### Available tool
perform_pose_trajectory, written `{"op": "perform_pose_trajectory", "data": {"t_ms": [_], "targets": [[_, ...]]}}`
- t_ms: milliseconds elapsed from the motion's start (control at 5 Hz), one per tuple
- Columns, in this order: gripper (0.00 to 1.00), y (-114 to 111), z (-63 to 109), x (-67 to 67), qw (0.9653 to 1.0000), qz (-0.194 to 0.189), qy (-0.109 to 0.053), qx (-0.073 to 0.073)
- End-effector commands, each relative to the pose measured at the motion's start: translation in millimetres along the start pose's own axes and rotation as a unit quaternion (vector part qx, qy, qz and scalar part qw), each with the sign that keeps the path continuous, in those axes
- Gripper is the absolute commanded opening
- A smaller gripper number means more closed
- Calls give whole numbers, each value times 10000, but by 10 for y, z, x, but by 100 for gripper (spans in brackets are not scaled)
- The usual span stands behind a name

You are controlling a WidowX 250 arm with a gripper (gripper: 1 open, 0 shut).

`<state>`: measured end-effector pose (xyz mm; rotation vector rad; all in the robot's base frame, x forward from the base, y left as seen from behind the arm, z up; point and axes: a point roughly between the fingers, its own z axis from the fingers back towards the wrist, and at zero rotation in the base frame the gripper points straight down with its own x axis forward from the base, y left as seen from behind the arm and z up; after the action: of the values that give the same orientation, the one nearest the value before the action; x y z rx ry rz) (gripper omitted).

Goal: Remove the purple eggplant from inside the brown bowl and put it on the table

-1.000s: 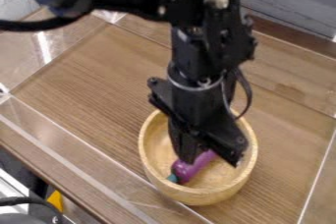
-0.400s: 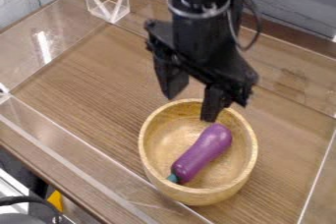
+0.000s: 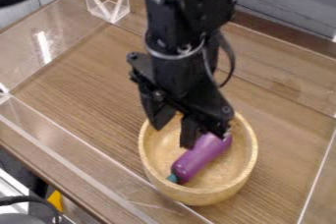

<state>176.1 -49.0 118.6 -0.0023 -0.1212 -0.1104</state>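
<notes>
Purple eggplant [image 3: 199,157] is seen lying inside the brown bowl [image 3: 155,135], stem toward 7 o'clock. Fingers [image 3: 190,123] are spread wide just above it, holding nothing. Risks judged: glossy skin slipping when pinched; a fingertip catching the rim and dragging the bowl across the worktop [image 3: 92,71].

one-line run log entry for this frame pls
end effector: open, over brown bowl | purple eggplant: lying inside bowl, not gripped | table: eggplant not yet placed | task: incomplete

Wood-grain table [image 3: 92,81] w/ clear acrylic walls; brown bowl [image 3: 226,184] sits on it, near front edge, prob.
</notes>
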Motion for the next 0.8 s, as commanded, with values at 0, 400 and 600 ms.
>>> {"op": "perform_pose_trajectory", "data": {"t_ms": [0,400,600], "targets": [[100,-28,-51,1,9998,-60,-174,-33],[100,-317,-287,149,9996,173,-223,11],[100,-190,-363,62,9996,-165,-238,-49]]}}
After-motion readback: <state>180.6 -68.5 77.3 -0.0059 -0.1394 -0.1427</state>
